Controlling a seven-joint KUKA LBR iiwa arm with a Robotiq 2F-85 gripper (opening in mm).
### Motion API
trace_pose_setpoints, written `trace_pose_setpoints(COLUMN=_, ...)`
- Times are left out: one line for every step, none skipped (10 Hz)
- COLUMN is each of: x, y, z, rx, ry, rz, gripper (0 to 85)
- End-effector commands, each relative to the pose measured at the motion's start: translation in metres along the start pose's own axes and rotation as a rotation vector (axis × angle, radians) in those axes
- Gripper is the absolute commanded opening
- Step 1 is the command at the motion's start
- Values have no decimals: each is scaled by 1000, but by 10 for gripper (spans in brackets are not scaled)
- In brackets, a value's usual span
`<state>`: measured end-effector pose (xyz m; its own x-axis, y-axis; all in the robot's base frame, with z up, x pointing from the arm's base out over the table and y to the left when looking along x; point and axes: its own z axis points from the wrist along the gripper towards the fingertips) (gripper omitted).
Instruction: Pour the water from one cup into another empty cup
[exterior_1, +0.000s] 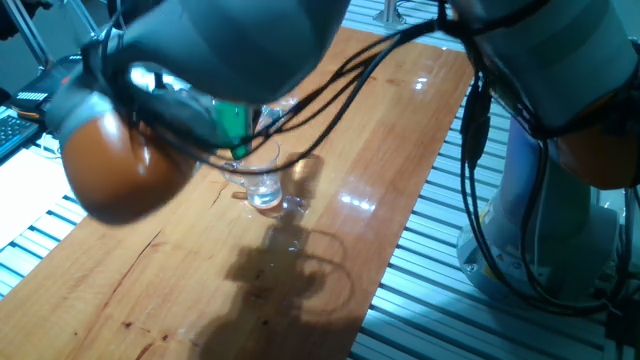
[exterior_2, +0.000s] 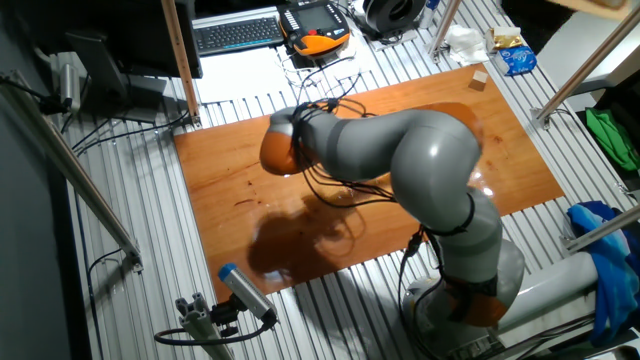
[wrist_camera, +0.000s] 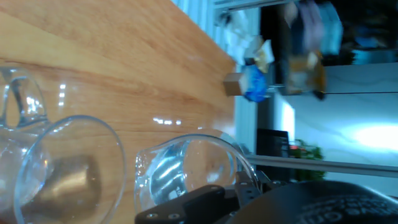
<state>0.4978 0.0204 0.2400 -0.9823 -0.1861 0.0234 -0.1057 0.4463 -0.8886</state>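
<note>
Gripping the small glass tumbler (wrist_camera: 186, 171), the gripper (wrist_camera: 214, 199) shows in the hand view only as dark finger parts pressed against the glass's lower side, so it looks closed on the tumbler, though the fingertips themselves are mostly out of frame. In that view the tumbler's open mouth faces the camera and sits just beside the rim of the larger glass mug (wrist_camera: 59, 171), the two rims near each other but whether they touch is not clear. The mug's loop handle (wrist_camera: 18, 102) curves up at the far left. Any water inside the tumbler is too faint to make out. Both glasses lie over the wooden table (wrist_camera: 112, 68), and a small wooden block (wrist_camera: 233, 84) rests near its far edge, with a blue wrapper (wrist_camera: 256, 84) just past it. In one fixed view the arm (exterior_1: 230, 40) fills the upper left and hides most of the hand; a green part (exterior_1: 232, 122) of it shows above a clear glass (exterior_1: 262, 180) that stands on the table (exterior_1: 400, 120), with black cables (exterior_1: 330, 80) looping across in front. Of the two glasses that is the larger mug. In the other fixed view the grey arm (exterior_2: 400, 150) bends over the middle of the table (exterior_2: 220, 180) and covers both glasses completely; its shadow falls on the wood toward the near edge.
</note>
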Motion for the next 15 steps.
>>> trace_pose_setpoints(x=-1, y=0, z=3, rx=-77, ry=0, rz=3, gripper=0)
trace_pose_setpoints(x=-2, y=0, z=6, rx=-115, ry=-4, rz=-4, gripper=0)
trace_pose_setpoints(x=-3, y=-1, z=10, rx=-165, ry=-7, rz=-4, gripper=0)
trace_pose_setpoints(x=-4, y=-1, z=14, rx=-209, ry=-11, rz=-7, gripper=0)
trace_pose_setpoints(x=-4, y=-2, z=20, rx=-247, ry=-17, rz=-14, gripper=0)
trace_pose_setpoints(x=-5, y=-3, z=26, rx=-313, ry=-17, rz=-10, gripper=0)
trace_pose_setpoints(x=-6, y=-4, z=31, rx=-377, ry=-14, rz=-11, gripper=0)
trace_pose_setpoints(x=-6, y=-5, z=35, rx=-430, ry=-11, rz=-14, gripper=0)
trace_pose_setpoints(x=-6, y=-5, z=40, rx=-480, ry=-10, rz=-21, gripper=0)
trace_pose_setpoints(x=-7, y=-5, z=44, rx=-521, ry=-9, rz=-24, gripper=0)
trace_pose_setpoints(x=-7, y=-5, z=48, rx=-571, ry=-6, rz=-26, gripper=0)
trace_pose_setpoints(x=-7, y=-5, z=53, rx=-608, ry=-9, rz=-27, gripper=0)
trace_pose_setpoints(x=-8, y=-4, z=58, rx=-651, ry=-12, rz=-24, gripper=0)
trace_pose_setpoints(x=-10, y=-3, z=62, rx=-686, ry=-15, rz=-21, gripper=0)
trace_pose_setpoints(x=-12, y=-1, z=67, rx=-732, ry=-14, rz=-12, gripper=0)
